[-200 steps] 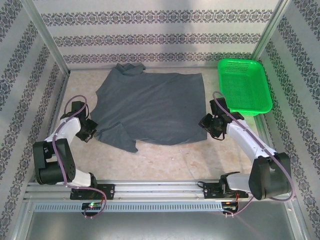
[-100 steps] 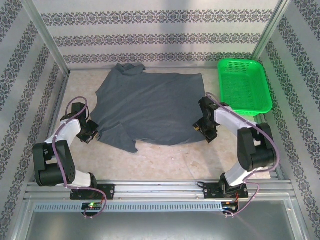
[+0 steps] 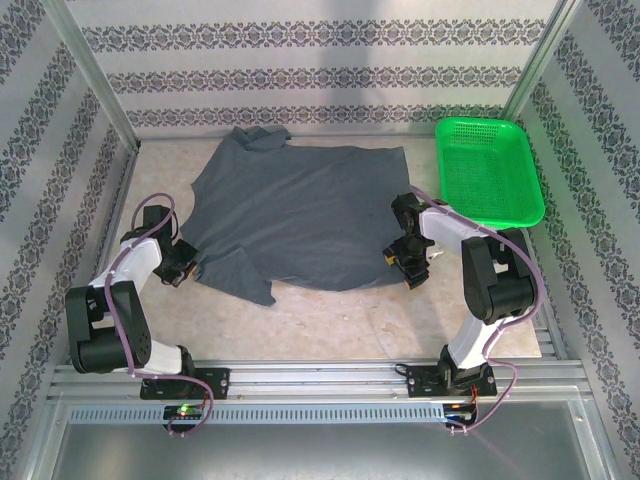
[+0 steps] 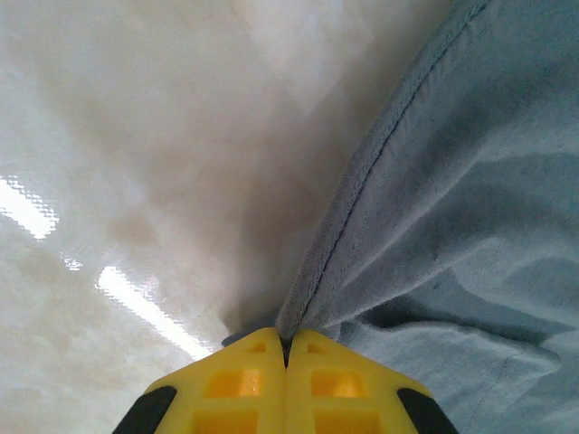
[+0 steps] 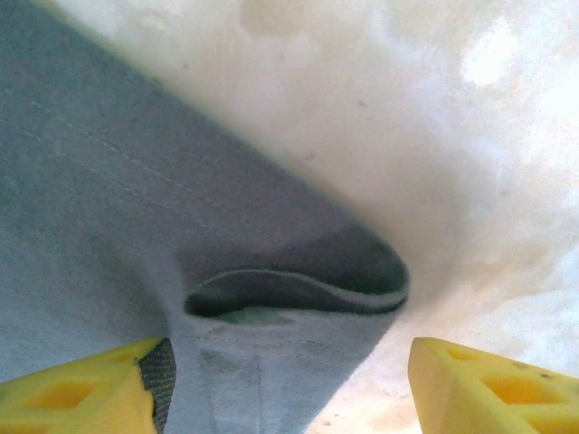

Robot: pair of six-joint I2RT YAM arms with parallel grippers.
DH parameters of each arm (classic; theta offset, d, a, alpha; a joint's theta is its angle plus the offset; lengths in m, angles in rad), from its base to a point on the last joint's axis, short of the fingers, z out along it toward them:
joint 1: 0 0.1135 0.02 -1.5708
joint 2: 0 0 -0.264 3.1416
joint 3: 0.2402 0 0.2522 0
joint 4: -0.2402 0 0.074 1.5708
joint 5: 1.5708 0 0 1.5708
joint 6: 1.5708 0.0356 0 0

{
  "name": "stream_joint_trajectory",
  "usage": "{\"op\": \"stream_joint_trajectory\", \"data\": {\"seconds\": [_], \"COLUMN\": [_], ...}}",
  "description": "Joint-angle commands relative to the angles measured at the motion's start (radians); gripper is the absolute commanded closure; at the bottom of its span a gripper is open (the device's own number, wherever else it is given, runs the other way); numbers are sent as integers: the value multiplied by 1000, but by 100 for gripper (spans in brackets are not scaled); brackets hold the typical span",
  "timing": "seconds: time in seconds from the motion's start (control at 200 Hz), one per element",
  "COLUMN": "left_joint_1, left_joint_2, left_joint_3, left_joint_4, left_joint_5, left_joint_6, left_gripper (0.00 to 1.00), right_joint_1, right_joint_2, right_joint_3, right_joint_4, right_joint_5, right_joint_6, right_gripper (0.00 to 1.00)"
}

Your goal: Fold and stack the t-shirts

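The dark slate-grey t-shirt [image 3: 300, 215] lies spread flat mid-table, collar toward the left side. At its left side edge sits my left gripper [image 3: 186, 262]; in the left wrist view the yellow fingers [image 4: 244, 380] are pressed together, with the shirt's stitched hem [image 4: 362, 199] pinched between their tips. My right gripper [image 3: 406, 264] is at the shirt's near right corner. In the right wrist view its two fingers [image 5: 81, 398] stand wide apart, and the curled-up corner of cloth [image 5: 289, 353] lies between them, held by neither.
A green plastic basket [image 3: 524, 175] stands at the back right, next to the right arm. Patterned walls enclose the table on three sides. A bare beige tabletop [image 3: 340, 320] runs between the shirt's near edge and the arm bases.
The right gripper has come down onto the shirt's near right corner. The left gripper stays at the left edge.
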Motion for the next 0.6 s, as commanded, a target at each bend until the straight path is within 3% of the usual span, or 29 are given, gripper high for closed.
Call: {"op": "stream_joint_trajectory", "data": {"seconds": [0.0, 0.325, 0.445, 0.595], "left_joint_1": [6, 6, 6, 6], "left_joint_2": [-16, -14, -10, -8], "left_joint_3": [3, 14, 12, 6], "left_joint_4": [13, 9, 11, 17], "left_joint_5": [7, 4, 5, 14], "left_joint_6": [-1, -6, -10, -17], "left_gripper": [100, 100, 100, 100], "right_joint_1": [-19, -40, -43, -42], "right_joint_2": [15, -76, -156, -260], "right_joint_3": [-19, -103, -158, -238], "right_joint_4": [-38, -51, -73, -106], "right_joint_5": [22, 25, 23, 15], "right_joint_6": [19, -10, -17, -22], "right_gripper": [32, 48, 58, 62]}}
